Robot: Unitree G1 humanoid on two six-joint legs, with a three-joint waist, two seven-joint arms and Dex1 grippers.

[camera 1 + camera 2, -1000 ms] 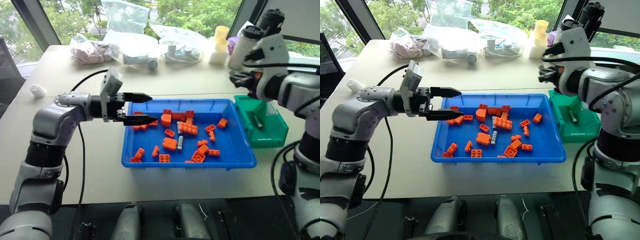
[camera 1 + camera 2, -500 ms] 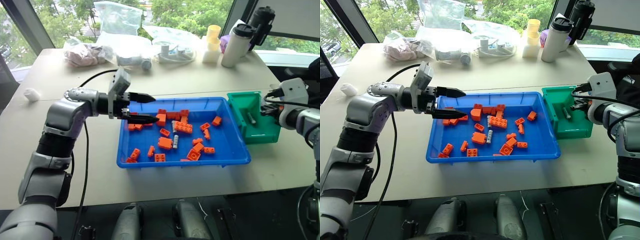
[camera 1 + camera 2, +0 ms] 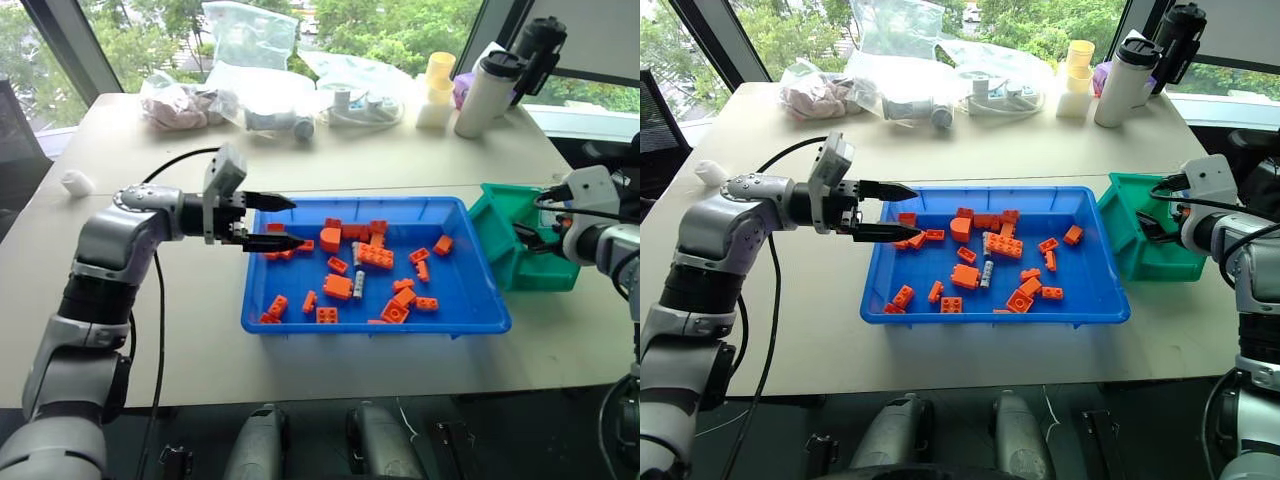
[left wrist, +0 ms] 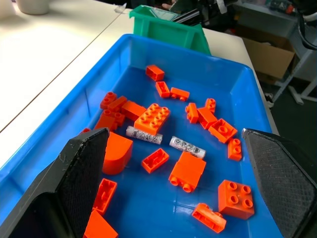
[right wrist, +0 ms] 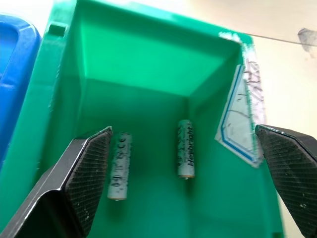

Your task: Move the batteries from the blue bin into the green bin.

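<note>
Batteries, slim silver-grey cylinders, are split between two containers. Two of them (image 5: 120, 166) (image 5: 185, 155) lie side by side, apart, on the floor of the small deep green plastic bin (image 5: 143, 64), directly beyond my right pincer (image 5: 183, 183). That pincer hangs over the bin's opening with its two black fingers spread wide and nothing between them; one battery lies close to one finger (image 5: 86, 168), the other nearer the middle of the gap.

Two further batteries (image 4: 144, 135) (image 4: 187, 145) lie almost end to end in the large shallow bright blue plastic tray (image 4: 74, 111), among scattered orange toy bricks (image 4: 152, 118), ahead of my left pincer (image 4: 176, 188). I read that pincer as open and empty as well: its fingers stand well apart over the near end of the tray, clear of the contents. The green bin sits beyond the tray's far end as seen from this pincer. Both containers rest on the pale table (image 3: 200, 340).
</note>
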